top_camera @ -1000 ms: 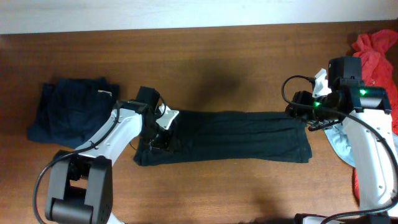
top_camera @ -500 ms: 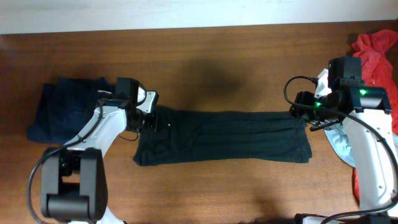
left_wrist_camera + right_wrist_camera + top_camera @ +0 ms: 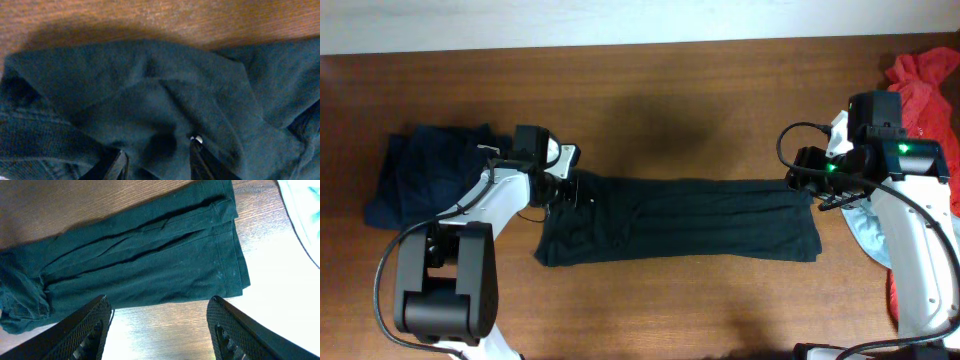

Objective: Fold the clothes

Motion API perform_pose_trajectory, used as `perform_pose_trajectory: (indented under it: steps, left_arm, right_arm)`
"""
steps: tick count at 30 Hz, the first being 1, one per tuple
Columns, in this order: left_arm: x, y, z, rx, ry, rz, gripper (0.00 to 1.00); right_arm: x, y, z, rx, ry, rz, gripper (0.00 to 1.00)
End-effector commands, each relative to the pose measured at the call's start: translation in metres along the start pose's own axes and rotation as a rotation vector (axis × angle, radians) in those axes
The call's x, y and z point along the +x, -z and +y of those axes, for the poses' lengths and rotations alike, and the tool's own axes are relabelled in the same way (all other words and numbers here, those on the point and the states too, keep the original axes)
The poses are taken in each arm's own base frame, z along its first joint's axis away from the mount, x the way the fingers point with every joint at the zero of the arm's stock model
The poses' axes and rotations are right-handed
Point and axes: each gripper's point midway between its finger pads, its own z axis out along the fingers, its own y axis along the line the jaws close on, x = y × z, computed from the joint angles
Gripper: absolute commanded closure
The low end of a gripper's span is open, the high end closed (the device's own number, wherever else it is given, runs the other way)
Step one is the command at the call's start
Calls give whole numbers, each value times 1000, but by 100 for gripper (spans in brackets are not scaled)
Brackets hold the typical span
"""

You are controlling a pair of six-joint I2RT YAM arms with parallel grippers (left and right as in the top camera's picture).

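The clothes lie on the brown table. A dark black-navy garment [image 3: 690, 220] is stretched out in a long strip across the middle. My left gripper [image 3: 572, 190] is down on its upper left corner. In the left wrist view its fingers [image 3: 200, 160] press into the cloth [image 3: 160, 90], apart, with a raised ridge of fabric between them. My right gripper [image 3: 798, 185] hovers over the strip's upper right end [image 3: 150, 255], open, with only bare wood between its meshed fingers [image 3: 90, 325]. A folded navy garment [image 3: 425, 180] with a white label lies at the far left.
A red-orange garment [image 3: 925, 80] is heaped at the table's right edge. A pale grey-blue one [image 3: 865, 232] lies under the right arm. A white wall strip [image 3: 620, 20] borders the far side.
My left gripper moved up and left from the strip's lower left part to its upper left corner, and its jaws narrowed. The right arm has stayed put.
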Motion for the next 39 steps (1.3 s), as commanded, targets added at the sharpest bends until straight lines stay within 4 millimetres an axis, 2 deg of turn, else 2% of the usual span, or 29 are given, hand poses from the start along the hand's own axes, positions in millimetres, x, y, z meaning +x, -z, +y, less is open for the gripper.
perform_pose_trajectory:
  steps: [1, 5, 11, 17, 25, 30, 34, 39]
  left_arm:
    - [-4, -3, 0, 8, -2, -12, 71]
    - [-5, -3, -1, 9, -4, -16, 99]
    - [-3, -2, 3, 6, 18, -6, 99]
    - [0, 4, 17, -4, 60, -1, 99]
    - [-10, 27, 30, 17, 116, -59, 100]
    - [-10, 29, 31, 18, 121, -60, 99]
    - [-10, 29, 34, 3, 122, -60, 99]
    - [-9, 29, 34, -1, 122, -60, 100]
  right_arm:
    - [-2, 0, 0, 10, 3, -6, 36]
    - [-2, 0, 0, 10, 3, -6, 36]
    - [-2, 0, 0, 10, 3, -6, 35]
    - [-2, 0, 0, 10, 3, -6, 36]
    - [-5, 0, -5, 37, 4, -21, 35]
    - [-8, -2, -4, 36, 4, -27, 30]
    - [-7, -17, -7, 50, -2, 19, 30]
    - [-3, -48, -15, 87, -34, 113, 31]
